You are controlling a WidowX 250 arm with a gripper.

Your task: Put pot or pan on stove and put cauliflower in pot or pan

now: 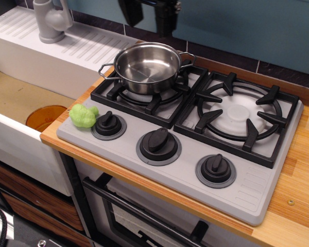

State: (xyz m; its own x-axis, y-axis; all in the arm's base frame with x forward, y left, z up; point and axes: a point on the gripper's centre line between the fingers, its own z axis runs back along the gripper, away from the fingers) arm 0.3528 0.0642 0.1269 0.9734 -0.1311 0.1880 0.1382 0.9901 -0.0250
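**Pan seated on the burner, cauliflower not yet picked up**

The gripper [150,13] hung at the top edge of the view, its two dark fingers spread apart with nothing between them, so it had let go and was empty. Just below it and slightly toward the camera, the pan [147,66] sat upright on the left grate of the stove [257,190], both wire loop handles clear of the grate bars. That half of the task looked done.

The cauliflower [83,115] lay well below the gripper and off to its left in the view, on the grey stove surface, touching the leftmost knob [108,123] and close to the counter's edge. Beyond that edge, lower still, an orange cup [45,117] sat in the sink.

The risks seemed to sit with that placement. A descent slightly off line could land a finger on the knob instead of around the vegetable. The lumpy, rounded shape could squirt sideways under a pinch, and a nudge outward might roll it off into the sink. Carrying it low could also clip the pan's rim and shift it.
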